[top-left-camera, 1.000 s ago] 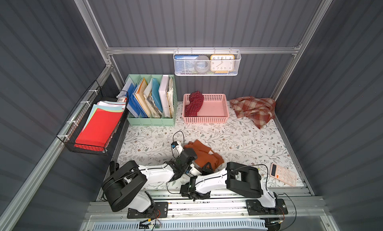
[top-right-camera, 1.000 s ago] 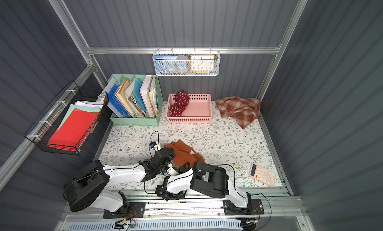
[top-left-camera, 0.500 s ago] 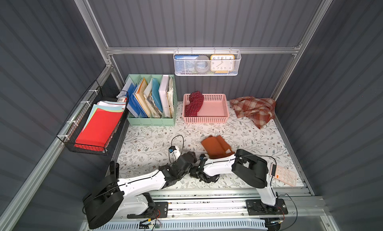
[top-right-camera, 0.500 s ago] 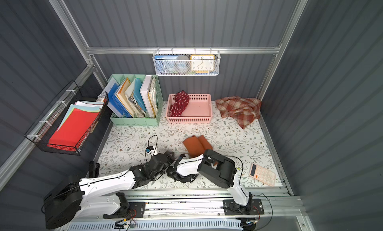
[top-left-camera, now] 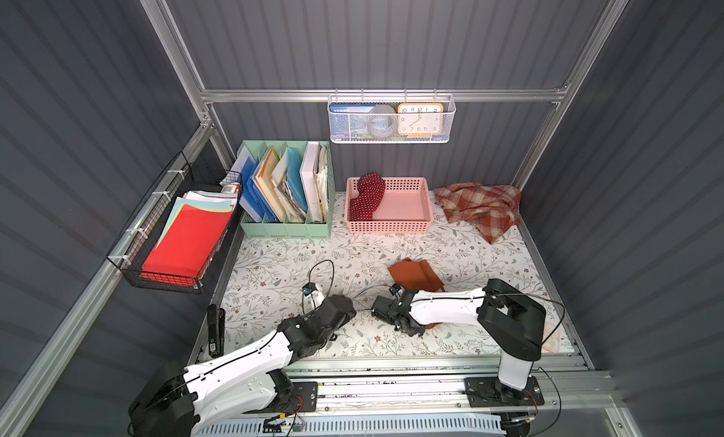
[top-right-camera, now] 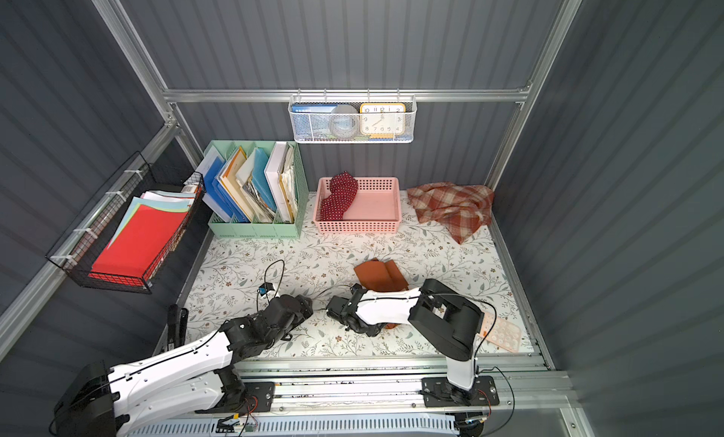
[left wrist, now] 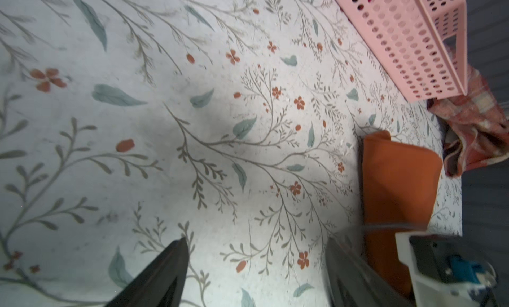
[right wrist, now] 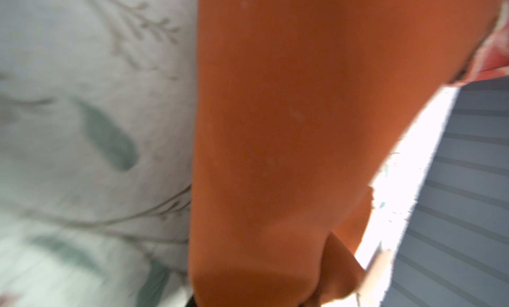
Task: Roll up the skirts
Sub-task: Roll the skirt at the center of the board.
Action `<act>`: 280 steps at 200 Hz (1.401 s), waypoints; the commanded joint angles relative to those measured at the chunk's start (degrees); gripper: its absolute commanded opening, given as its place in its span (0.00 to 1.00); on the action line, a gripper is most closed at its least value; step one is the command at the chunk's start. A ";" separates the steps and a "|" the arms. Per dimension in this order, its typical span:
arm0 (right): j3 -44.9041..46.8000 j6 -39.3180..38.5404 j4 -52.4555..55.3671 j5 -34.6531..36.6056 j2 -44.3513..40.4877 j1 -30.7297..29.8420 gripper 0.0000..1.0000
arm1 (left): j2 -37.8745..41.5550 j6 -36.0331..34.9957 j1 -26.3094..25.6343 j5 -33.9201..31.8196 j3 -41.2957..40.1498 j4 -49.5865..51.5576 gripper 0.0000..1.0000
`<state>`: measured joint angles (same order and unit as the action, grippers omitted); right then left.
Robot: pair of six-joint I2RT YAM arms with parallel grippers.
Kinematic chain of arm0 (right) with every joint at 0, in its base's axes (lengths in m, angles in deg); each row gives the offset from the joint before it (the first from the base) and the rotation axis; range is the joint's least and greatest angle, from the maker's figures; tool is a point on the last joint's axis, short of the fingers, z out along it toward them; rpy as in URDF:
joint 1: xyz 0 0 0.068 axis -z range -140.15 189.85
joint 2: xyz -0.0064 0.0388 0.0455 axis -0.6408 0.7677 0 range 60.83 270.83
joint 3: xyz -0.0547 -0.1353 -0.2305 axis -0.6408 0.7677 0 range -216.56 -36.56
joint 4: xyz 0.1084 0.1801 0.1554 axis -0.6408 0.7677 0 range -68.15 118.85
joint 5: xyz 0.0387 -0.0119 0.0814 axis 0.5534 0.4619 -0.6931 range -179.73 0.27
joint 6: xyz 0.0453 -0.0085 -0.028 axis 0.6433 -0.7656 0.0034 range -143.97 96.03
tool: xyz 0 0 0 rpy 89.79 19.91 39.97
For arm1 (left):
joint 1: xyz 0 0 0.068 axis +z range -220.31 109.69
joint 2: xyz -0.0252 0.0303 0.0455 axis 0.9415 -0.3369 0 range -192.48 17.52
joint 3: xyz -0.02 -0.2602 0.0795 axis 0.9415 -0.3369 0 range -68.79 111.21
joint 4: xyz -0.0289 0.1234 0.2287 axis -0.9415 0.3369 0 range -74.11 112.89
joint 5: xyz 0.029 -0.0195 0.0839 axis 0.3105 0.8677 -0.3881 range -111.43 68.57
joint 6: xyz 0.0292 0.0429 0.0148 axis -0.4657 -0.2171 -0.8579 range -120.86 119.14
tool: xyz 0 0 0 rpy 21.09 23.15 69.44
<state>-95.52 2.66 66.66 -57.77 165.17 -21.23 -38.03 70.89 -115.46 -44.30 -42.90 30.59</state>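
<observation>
Rust-orange cloth lies nearest. The rust-orange skirt (top-left-camera: 411, 274) is a folded strip on the floral table (top-left-camera: 282, 258), at lower centre in both top views. Its long axis runs from the near edge up toward the back wall, leaning slightly left.

The skirt's near end passes under the right gripper (top-left-camera: 395, 319). The right wrist view is filled with blurred cloth and hides the jaws, so I cannot tell whether they pinch it. The left gripper (left wrist: 256, 239) is spread wide and empty over bare table, with the skirt to its right in a top view, near but apart. The right arm is the nearer one, and a roll would probably follow that long axis.

Farther back, the polka-dot skirt (top-left-camera: 368, 196) is bundled in the left end of the pink basket (top-left-camera: 391, 229). The plaid skirt (top-left-camera: 478, 206) lies crumpled just right of the basket.

Count: three skirts, two grippers, one pink basket.
</observation>
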 commanded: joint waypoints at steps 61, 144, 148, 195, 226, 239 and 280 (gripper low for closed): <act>19.70 -1.93 -37.26 -36.67 -17.94 -3.58 0.00 | -8.00 -8.41 10.17 7.35 -1.11 -9.31 0.82; 29.23 10.21 -52.65 -66.83 -22.02 13.62 0.00 | -6.57 -7.39 10.16 8.50 -1.58 -9.78 0.81; 29.84 10.92 -54.17 -67.83 -22.51 14.42 0.00 | -6.36 -7.20 10.16 8.49 -1.69 -9.94 0.81; 40.28 21.46 -71.71 -77.76 -25.05 24.55 0.00 | -5.64 -6.68 10.10 9.03 -2.29 -11.63 0.81; 44.63 24.55 -72.25 -74.70 -25.66 26.28 0.00 | -7.89 -7.33 10.08 10.93 -1.35 -13.50 0.80; 45.01 23.81 -67.42 -72.37 -25.83 26.19 0.00 | -8.80 -7.67 9.78 11.82 -1.36 -15.20 0.80; 42.30 19.17 -56.87 -67.45 -19.32 25.97 0.00 | -15.64 -6.28 3.64 14.68 1.53 -23.22 0.83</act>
<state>-53.29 23.60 -0.63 -130.31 140.51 4.87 -49.94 64.22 -108.14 -32.30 -44.30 13.41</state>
